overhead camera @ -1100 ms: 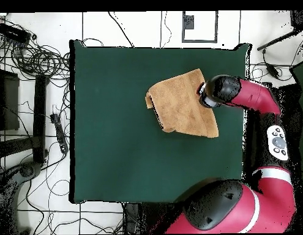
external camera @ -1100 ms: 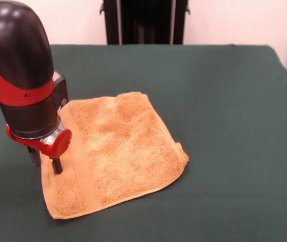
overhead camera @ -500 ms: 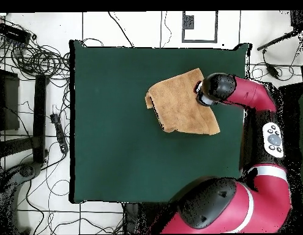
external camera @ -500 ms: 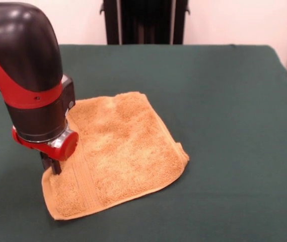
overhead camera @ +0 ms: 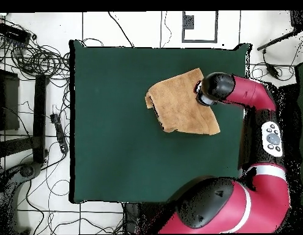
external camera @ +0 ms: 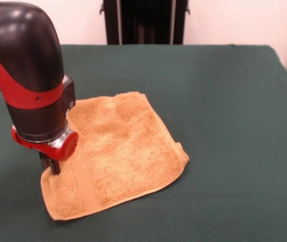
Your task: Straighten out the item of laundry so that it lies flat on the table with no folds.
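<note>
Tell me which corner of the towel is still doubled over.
The corner at the picture's right in the front view: the towel is layered there, while the other visible corners lie single. The claw stands at the opposite edge.

Towel [external camera: 118, 151]: orange-tan terry, paler patches toward its middle, with a flat woven band of the same colour. Table [external camera: 224, 101] beneath the towel: plain dark green cloth. Arm [external camera: 30, 75] over the towel: black with red bands.
</note>
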